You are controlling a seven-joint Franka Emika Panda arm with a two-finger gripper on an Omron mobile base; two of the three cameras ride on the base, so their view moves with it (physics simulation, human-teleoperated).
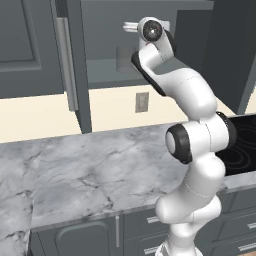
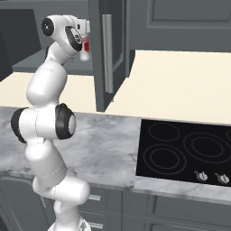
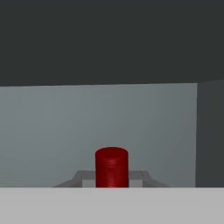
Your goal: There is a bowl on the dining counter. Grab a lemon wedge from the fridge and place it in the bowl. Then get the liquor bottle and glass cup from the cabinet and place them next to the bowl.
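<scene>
- While our tool (image 3: 112,186) gripped the red-capped liquor bottle (image 3: 112,168) inside the dark grey wall cabinet (image 2: 110,54), we judged a straight, level withdrawal safest.
- We would keep it upright.

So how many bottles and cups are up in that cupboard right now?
Bottle, red cap, in the hand: 1
Cup: 1
Total: 2
</scene>
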